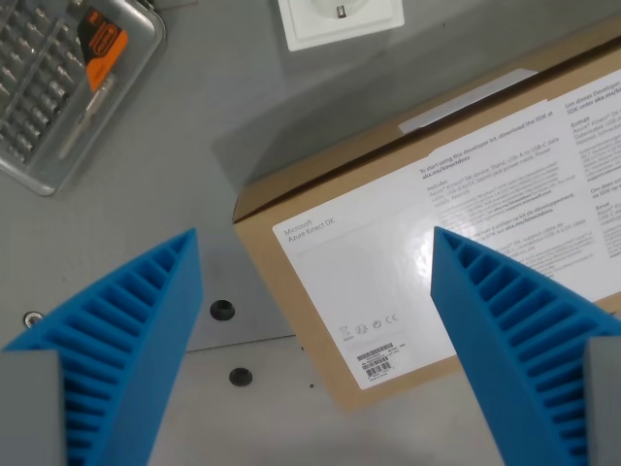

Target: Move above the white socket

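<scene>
In the wrist view the move looked only partly done: the gripper (315,340) hung over the near corner of a cardboard box (437,233), not over the white socket (340,19). Its blue ribbed fingers (131,330) stood wide apart with nothing between them. The socket lay well ahead of the fingertips at the top edge of the picture, cut off by the frame and roughly centred between the jaws, just past the box's far edge. A bit case (63,83) sat ahead toward the wrist view's left. Judging by this, forward travel remained before the gripper would be above the socket
</scene>
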